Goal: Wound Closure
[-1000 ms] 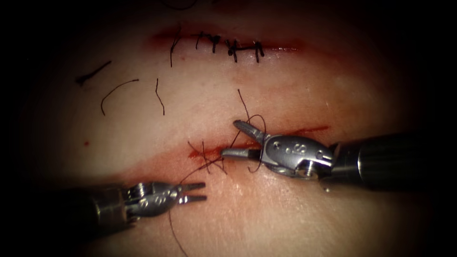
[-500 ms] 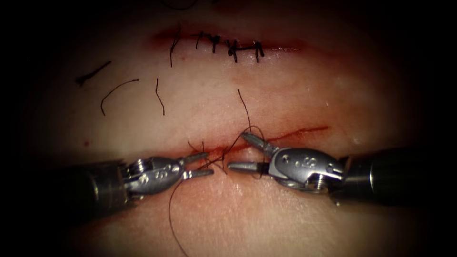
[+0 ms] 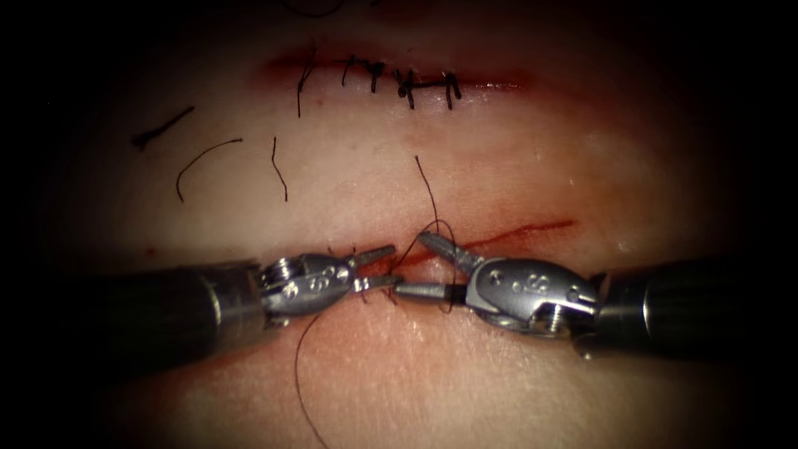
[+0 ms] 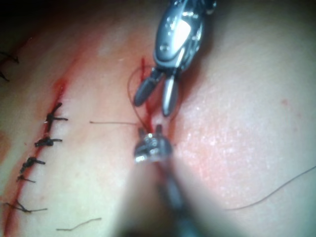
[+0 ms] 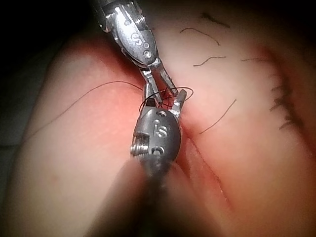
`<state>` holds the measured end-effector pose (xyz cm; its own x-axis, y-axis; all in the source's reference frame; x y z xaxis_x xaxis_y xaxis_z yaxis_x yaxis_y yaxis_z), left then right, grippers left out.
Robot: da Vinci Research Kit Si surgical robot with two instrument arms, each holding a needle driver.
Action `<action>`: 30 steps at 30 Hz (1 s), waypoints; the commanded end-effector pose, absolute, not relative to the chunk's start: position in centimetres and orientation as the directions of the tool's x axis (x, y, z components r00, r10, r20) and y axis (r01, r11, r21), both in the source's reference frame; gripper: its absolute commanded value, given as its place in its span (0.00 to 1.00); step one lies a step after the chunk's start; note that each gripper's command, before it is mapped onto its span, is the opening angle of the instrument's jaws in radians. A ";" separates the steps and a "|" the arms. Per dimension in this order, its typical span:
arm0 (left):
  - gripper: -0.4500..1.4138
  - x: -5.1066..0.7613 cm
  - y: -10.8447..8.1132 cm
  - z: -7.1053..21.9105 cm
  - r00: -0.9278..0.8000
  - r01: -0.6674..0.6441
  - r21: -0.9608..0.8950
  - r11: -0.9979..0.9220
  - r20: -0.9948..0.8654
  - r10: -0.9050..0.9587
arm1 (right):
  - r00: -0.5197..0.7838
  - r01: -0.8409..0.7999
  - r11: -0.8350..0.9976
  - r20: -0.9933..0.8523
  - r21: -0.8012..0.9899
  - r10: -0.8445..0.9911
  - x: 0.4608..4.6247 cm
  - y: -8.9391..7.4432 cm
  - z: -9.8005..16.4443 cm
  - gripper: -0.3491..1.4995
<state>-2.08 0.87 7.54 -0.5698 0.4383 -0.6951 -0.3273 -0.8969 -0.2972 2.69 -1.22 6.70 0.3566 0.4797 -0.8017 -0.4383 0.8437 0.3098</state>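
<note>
Two needle drivers, one thread, one open cut; entries run left to right across the endoscope view.

1. Cut ends of thread (image 3: 204,160): several short pieces lying loose on the tissue (image 3: 499,150), well apart from the work.
2. Left tool (image 3: 376,268): jaws a little apart, tips at the cut's left end among short thread ends. Nothing seen clamped.
3. Thread (image 3: 426,187): one free tail rises above the cut, and a loop lies round the right tool's jaws. A long strand (image 3: 298,374) trails down below the left tool.
   - Handling, judged: very light, limp and fine, probably slick where the red fluid (image 3: 349,324) wets it, and likely to fray if crushed.
   - Best hold, judged: the free tail above the cut, clear of the tangle.
4. Right tool (image 3: 424,268): jaws spread wide, tips almost meeting the left tool's. The thread loop is draped round them, and nothing is gripped.
5. Cut (image 3: 524,229): open, running right from between the tools. A second cut further up carries dark stitches (image 3: 403,81).

Hard to make out: where the strands cross between the two tips, which strand leads where, and whether any knot sits there. The needle's place cannot be told.
</note>
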 end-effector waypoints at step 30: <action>0.00 -2.39 0.8 8.0 -0.569 -0.287 -0.312 -0.906 -0.705 0.423 | 0.312 -0.418 0.843 -0.818 0.340 0.484 2.87 -1.2 6.6 0.77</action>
